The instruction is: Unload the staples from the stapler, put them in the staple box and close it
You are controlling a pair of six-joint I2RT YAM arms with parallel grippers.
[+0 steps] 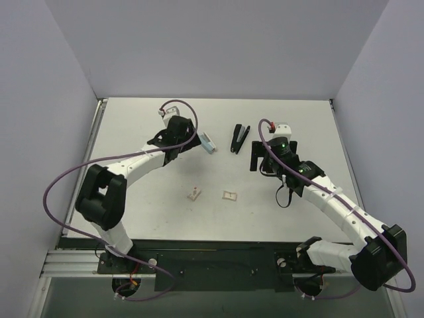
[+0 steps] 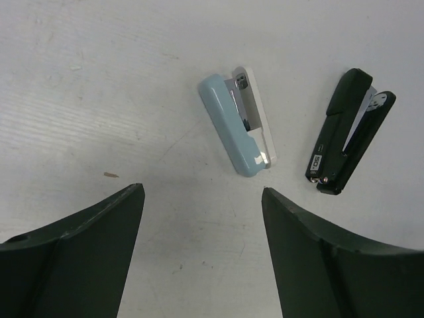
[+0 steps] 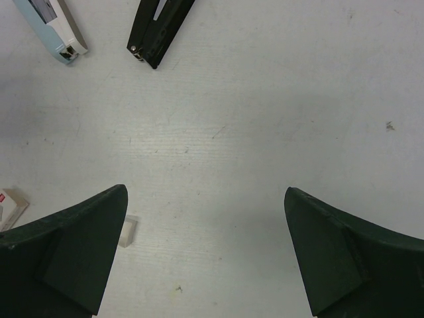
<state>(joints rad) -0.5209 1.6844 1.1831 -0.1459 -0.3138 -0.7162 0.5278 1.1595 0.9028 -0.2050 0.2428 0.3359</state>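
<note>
Stapler (image 1: 238, 138), the slim black hinged one with a silvery metal strip inside, lies on the pale grey surface (image 1: 132, 119) towards its far side, nearer my right gripper (image 1: 260, 159) than my left gripper (image 1: 192, 141). Its long axis runs roughly near to far, leaning a little to the right at the far end. The hinged end points back towards the near edge. The two black halves part in a narrow V at the far end, with the silver strip showing between them. Whether staples sit in that strip I cannot tell.

From my right wrist only the hinged end of the stapler (image 3: 156, 30) shows; the top edge cuts off the rest. My left wrist sees the whole stapler (image 2: 348, 132).

A shorter light-blue bar-shaped stapler (image 1: 209, 142) with a white underside lies just to its left, apart from it, in front of my left gripper.

Mid-surface, nearer my bases, lie a small white piece (image 1: 194, 194) with a red mark and a pale square piece (image 1: 230, 195). Both are too small for me to tell whether either is a box or holds anything.

Both my grippers hang above the surface with fingers spread wide and nothing between them.
</note>
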